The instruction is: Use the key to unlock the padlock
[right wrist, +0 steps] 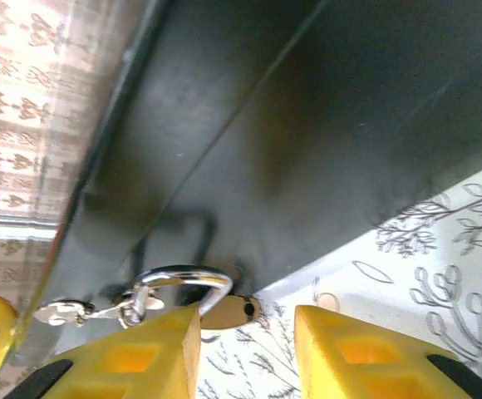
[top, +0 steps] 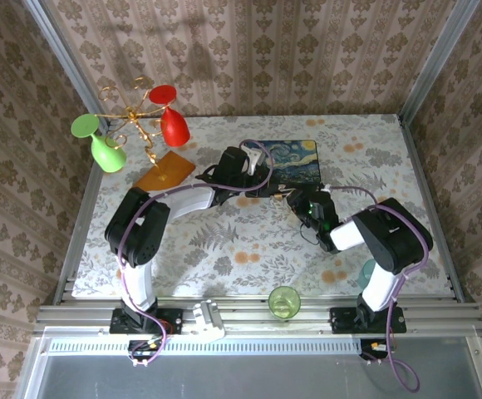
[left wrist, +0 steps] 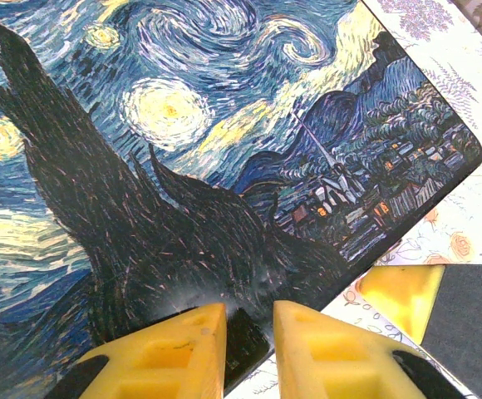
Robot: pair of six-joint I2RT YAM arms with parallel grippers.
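- The padlock hangs by its shackle from the dark side of the painted box, at 6 o'clock in the right wrist view.
- A silvery piece is linked to the shackle at 9 o'clock; I cannot tell whether it is the key.
- The right gripper has its fingers apart, with the padlock between the tips.
- The left gripper has its fingers apart at the box's near edge.

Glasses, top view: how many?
3: green glass and red glass by the gold rack, green tumbler at the near edge. A teal thing behind the right arm may be another.
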